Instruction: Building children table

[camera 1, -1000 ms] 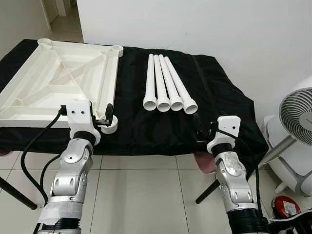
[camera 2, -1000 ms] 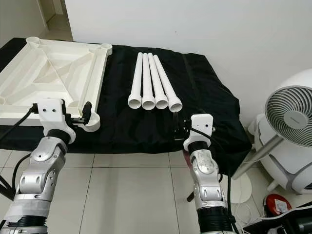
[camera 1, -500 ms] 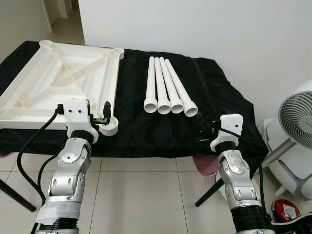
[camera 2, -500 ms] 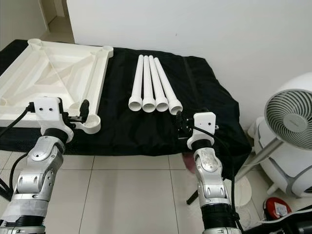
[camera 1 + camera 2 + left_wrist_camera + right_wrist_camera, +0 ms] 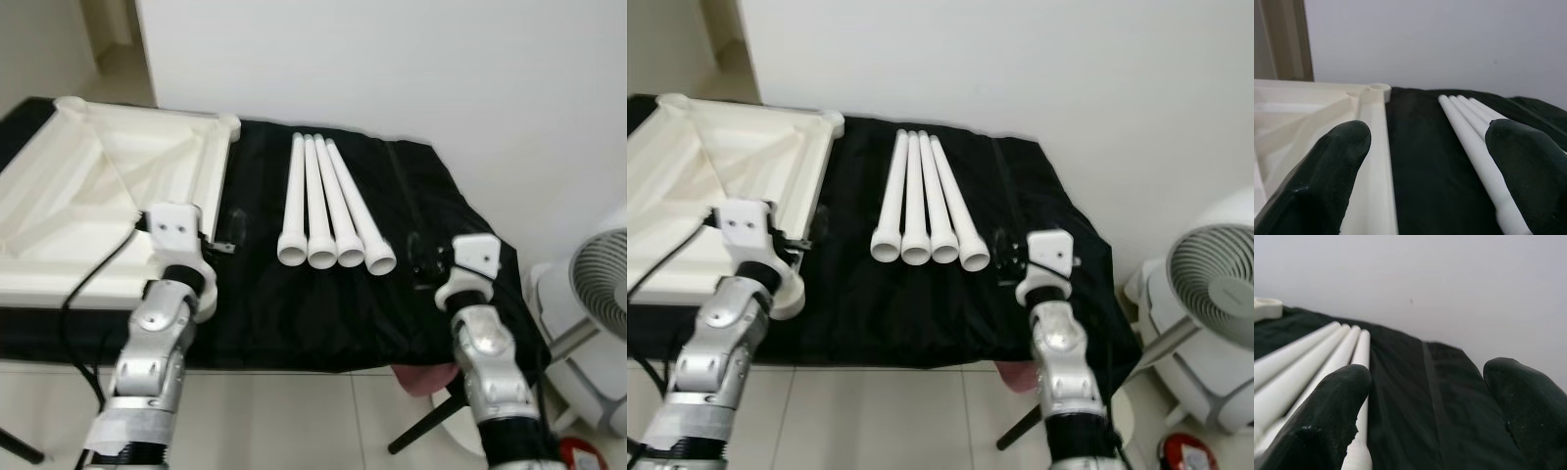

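From the left eye view, you have four white table legs (image 5: 328, 211) lying side by side on the black cloth (image 5: 294, 294), long axes running away from you, socket ends nearest. The upturned white tabletop (image 5: 108, 196) lies just left of the legs. Your right gripper (image 5: 423, 262) hangs just right of the legs' near ends; the left gripper (image 5: 223, 245) sits between tabletop and legs.

In the right eye view, the right gripper looks the nearer one to the outermost leg (image 5: 958, 215) (my judgement). A white fan (image 5: 1215, 294) stands on the tiled floor well right of the legs, against a plain white wall.

The left wrist view shows its fingers (image 5: 1322, 181) spread wide, holding nothing, tabletop edge and legs ahead.

The right wrist view shows fingers (image 5: 1327, 421) likewise apart and empty, legs beside one finger.
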